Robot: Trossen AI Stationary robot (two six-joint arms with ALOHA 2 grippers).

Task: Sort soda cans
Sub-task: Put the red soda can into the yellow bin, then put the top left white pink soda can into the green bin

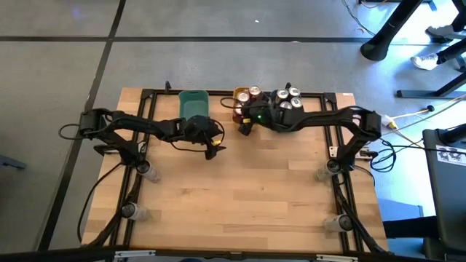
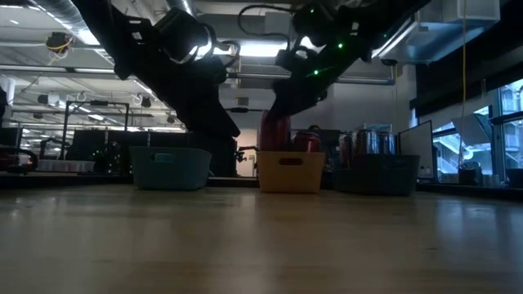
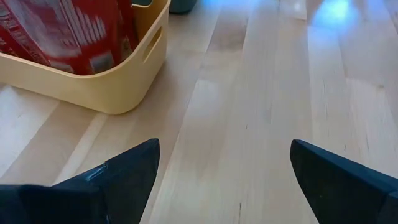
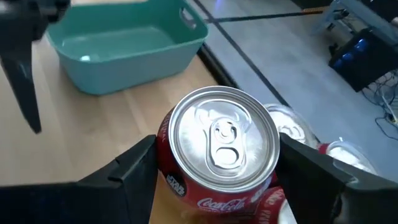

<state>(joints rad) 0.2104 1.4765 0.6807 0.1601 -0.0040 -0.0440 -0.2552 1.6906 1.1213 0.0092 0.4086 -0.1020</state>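
Observation:
My right gripper (image 4: 217, 155) is shut on a red soda can (image 4: 217, 146) with a silver top, held over the yellow bin (image 2: 290, 171). More red cans (image 1: 253, 92) stand in that bin. Silver cans (image 1: 289, 97) fill the grey bin (image 2: 376, 173) to its right. The teal bin (image 1: 194, 103) stands to the left with nothing showing inside. My left gripper (image 3: 224, 168) hangs open above bare table, near the yellow bin's (image 3: 118, 87) corner, and touches nothing. My right gripper pinches the red can between its two fingers, one on each side of the can's upper body (image 4: 163, 140), just below the silver top. The fingers (image 4: 134, 165) slant down from the table's right side. The can stands upright, lifted above the yellow bin's rim (image 2: 275, 131).
The three bins stand in a row along the table's far edge (image 1: 240, 90). Bare wooden tabletop (image 1: 240, 196) stretches toward the near edge. My left arm (image 1: 145, 127) reaches in from the left, close to the right gripper (image 1: 244, 125).

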